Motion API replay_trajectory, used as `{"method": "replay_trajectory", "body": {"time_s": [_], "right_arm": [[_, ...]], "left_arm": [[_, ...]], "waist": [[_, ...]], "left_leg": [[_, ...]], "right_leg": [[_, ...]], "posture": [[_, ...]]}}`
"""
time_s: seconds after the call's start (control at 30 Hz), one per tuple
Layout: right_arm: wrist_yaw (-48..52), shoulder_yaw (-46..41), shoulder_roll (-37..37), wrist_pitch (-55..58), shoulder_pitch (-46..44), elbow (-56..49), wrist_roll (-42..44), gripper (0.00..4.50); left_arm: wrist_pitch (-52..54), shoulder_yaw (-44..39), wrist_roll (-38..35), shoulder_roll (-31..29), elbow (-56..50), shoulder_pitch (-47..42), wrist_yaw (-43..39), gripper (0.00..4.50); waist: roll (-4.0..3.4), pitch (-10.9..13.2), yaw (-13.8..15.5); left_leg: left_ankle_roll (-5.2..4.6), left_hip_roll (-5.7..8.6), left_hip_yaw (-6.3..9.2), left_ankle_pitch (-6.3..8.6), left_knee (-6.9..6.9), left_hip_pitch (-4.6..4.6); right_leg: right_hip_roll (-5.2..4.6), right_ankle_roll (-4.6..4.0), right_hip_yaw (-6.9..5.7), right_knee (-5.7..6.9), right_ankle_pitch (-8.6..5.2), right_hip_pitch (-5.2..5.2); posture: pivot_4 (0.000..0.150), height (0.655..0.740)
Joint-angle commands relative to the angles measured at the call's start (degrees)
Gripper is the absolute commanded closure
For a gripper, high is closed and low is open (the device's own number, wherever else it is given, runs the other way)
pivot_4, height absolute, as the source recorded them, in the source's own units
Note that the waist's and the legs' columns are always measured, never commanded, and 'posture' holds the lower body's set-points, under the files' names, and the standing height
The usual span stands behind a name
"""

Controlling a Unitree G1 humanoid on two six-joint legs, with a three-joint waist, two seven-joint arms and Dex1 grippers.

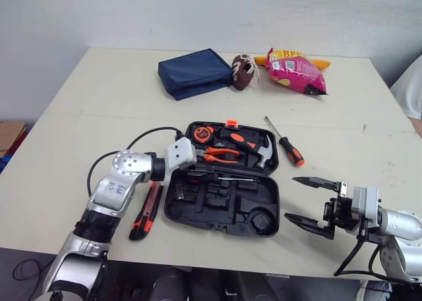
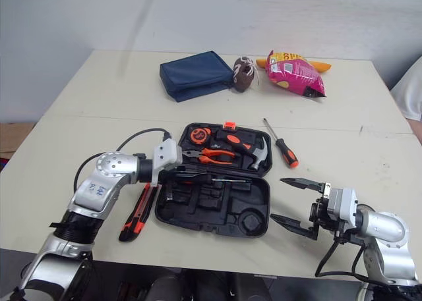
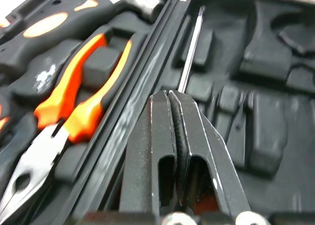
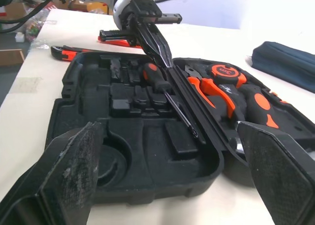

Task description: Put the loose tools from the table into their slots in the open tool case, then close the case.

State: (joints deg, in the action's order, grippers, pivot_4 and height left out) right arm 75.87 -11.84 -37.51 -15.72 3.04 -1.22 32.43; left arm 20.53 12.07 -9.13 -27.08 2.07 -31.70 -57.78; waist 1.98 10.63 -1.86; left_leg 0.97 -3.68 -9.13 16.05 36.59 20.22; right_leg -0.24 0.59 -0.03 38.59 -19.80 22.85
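**toolnut:** ok, what are the claws up to?

**benchrat:** The left gripper is pinched right shut, both fingers pressed flat together, and I can't see anything between them. Its tip sits low over the hinge line of the tool case, a bit left of centre frame. It's right at the handle end of a thin screwdriver that lies in the near half along the hinge. Can't tell if it's actually touching it. The right gripper is spread wide with nothing in it. It hangs over the table in the lower right, near the case's right edge but clear of it.

**toolnut:** and the case + the loose stuff?

**benchrat:** The case lies open and flat, dead centre. The far half holds an orange tape measure, a hammer and orange-handled pliers. The near half is moulded slots plus that thin driver.

Three tools are out on the table:
- A utility knife lies just beside the case's left side, lower left, partly under the left arm.
- A loose screwdriver lies diagonally off the case's upper right corner.
- A red tool lies left of the case, under the left arm.

Along the top of the frame, well apart from the case, are a blue pouch, a small brown ball and a pink snack bag.
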Motion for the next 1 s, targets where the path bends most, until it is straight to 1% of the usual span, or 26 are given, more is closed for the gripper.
{"method": "replay_trajectory", "body": {"time_s": [0.03, 0.1, 0.17, 0.23, 0.33, 0.43, 0.5, 0.57, 0.67, 0.8, 0.87, 0.9, 0.97, 1.0], "right_arm": [[-1.1, -1.7, 0.3, -1.2, 0.0, -0.1, -0.1, 0.00], [-1.6, -1.6, 0.2, -1.1, 0.1, -0.3, -0.1, 0.00], [-2.0, -1.6, 0.1, -1.1, 0.2, -0.5, -0.3, 0.00], [-2.5, -1.5, -0.1, -0.9, 0.4, -1.0, -0.4, 0.00], [-3.4, -1.5, -0.3, -0.5, 0.8, -1.6, -0.7, 0.00], [-4.3, -1.5, -0.3, -0.1, 1.0, -2.0, -0.8, 0.00], [-5.1, -1.4, -0.5, 0.9, 1.3, -2.2, -0.8, 0.00], [-5.4, -1.5, -0.5, 1.1, 1.3, -2.1, -0.9, 0.00], [-5.7, -1.7, -0.4, 0.4, 0.8, -1.3, -1.3, 0.00], [-5.6, -1.7, -0.1, -0.5, 0.3, -0.1, -1.6, 0.00], [-5.5, -1.7, -0.1, -0.7, 0.1, 0.3, -1.7, 0.00], [-5.4, -1.8, -0.1, -1.1, -0.1, 0.7, -1.8, 0.00], [-5.9, -2.8, -0.2, -1.6, -0.2, 1.6, -1.6, 0.00], [-6.0, -3.1, -0.3, -1.8, -0.2, 1.9, -1.5, 0.00]], "left_arm": [[-2.2, 1.7, 0.9, 1.1, 0.3, -1.7, 0.0, 4.46], [-1.0, 1.9, 1.1, 1.8, 0.6, -2.5, 1.0, 4.46], [-1.4, 3.2, 2.0, 1.2, 0.9, -2.7, 0.0, 4.46], [-4.0, 4.7, 3.6, 0.3, 1.0, -2.5, -1.1, 4.46], [-0.7, 4.9, 3.2, 1.3, 0.7, -2.5, 0.2, 4.46], [-1.7, 8.0, 6.7, 0.8, 1.2, -2.2, 0.5, 4.46], [-1.8, 8.6, 7.3, 1.4, 1.5, -1.9, 1.0, 4.46], [-1.1, 9.6, 9.3, 2.4, 3.3, -2.5, 3.4, 4.46], [-1.4, 13.2, 12.9, 2.6, 6.7, -3.4, 3.6, 4.46], [1.4, 15.0, 13.7, 5.3, 9.6, -4.9, 4.5, 4.46], [-0.8, 15.9, 14.6, 5.2, 10.1, -5.4, 3.8, 4.46], [-2.1, 15.3, 14.2, 5.6, 10.0, -5.5, 4.0, 4.46], [-6.8, 8.9, 8.5, 6.6, 7.8, -5.6, 3.8, 4.46], [-8.1, 7.1, 7.0, 6.9, 7.3, -5.6, 3.6, 4.46]], "waist": [[0.00, 0.0, 0.0], [0.00, 0.0, 0.1], [0.00, 0.0, 0.0], [0.00, 0.0, -0.1], [0.00, 0.0, 0.0], [-0.01, 0.0, 0.1], [-0.02, 0.0, 0.2], [-0.01, 0.0, 0.2], [0.00, -0.1, 0.3], [-0.20, -0.5, 0.5], [-0.12, -0.6, 0.4], [-0.08, -0.7, 0.4], [-0.08, -0.7, 0.3], [-0.07, -0.7, 0.2]], "left_leg": [[0.00, 0.00, 0.00, 0.00, 0.00, 0.00], [0.01, 0.00, 0.00, 0.00, -0.01, 0.01], [0.01, 0.00, 0.00, 0.00, -0.01, 0.01], [0.01, 0.00, 0.00, 0.00, -0.01, 0.00], [0.03, -0.01, 0.00, 0.00, -0.02, 0.00], [0.02, 0.00, 0.00, 0.00, -0.02, -0.01], [0.02, 0.00, 0.00, 0.00, -0.02, -0.04], [0.01, 0.00, 0.01, 0.01, -0.02, -0.09], [-0.03, 0.03, 0.04, 0.03, -0.02, -0.09], [-0.21, 0.08, 0.10, 0.14, -0.02, -0.24], [-0.30, 0.13, 0.10, 0.19, -0.02, -0.24], [-0.33, 0.13, 0.10, 0.21, -0.02, -0.24], [-0.33, 0.13, 0.09, 0.21, -0.02, -0.22], [-0.34, 0.13, 0.09, 0.21, -0.02, -0.11]], "right_leg": [[0.00, 0.00, 0.00, 0.00, 0.00, 0.00], [0.00, 0.00, 0.00, -0.01, 0.00, 0.00], [0.00, 0.00, 0.00, -0.01, 0.00, 0.00], [0.00, 0.00, 0.01, -0.01, 0.00, 0.00], [0.00, 0.00, 0.00, -0.01, 0.00, 0.00], [-0.01, 0.00, 0.00, -0.02, 0.00, -0.01], [-0.01, 0.00, 0.00, -0.04, 0.00, -0.06], [-0.02, 0.00, 0.00, -0.06, 0.00, -0.14], [-0.04, 0.04, -0.02, -0.10, 0.01, -0.19], [-0.10, 0.18, -0.07, -0.35, 0.09, -0.47], [-0.17, 0.24, -0.07, -0.40, 0.12, -0.51], [-0.17, 0.26, -0.07, -0.43, 0.13, -0.52], [-0.18, 0.28, -0.07, -0.49, 0.15, -0.53], [-0.18, 0.29, -0.08, -0.49, 0.15, -0.42]], "posture": [[0.150, 0.7400], [0.150, 0.7400], [0.150, 0.7400], [0.150, 0.7400], [0.150, 0.7400], [0.150, 0.7400], [0.150, 0.7400], [0.150, 0.7400], [0.150, 0.7400], [0.150, 0.7400], [0.150, 0.7400], [0.150, 0.7400], [0.150, 0.7400], [0.150, 0.7400]]}}
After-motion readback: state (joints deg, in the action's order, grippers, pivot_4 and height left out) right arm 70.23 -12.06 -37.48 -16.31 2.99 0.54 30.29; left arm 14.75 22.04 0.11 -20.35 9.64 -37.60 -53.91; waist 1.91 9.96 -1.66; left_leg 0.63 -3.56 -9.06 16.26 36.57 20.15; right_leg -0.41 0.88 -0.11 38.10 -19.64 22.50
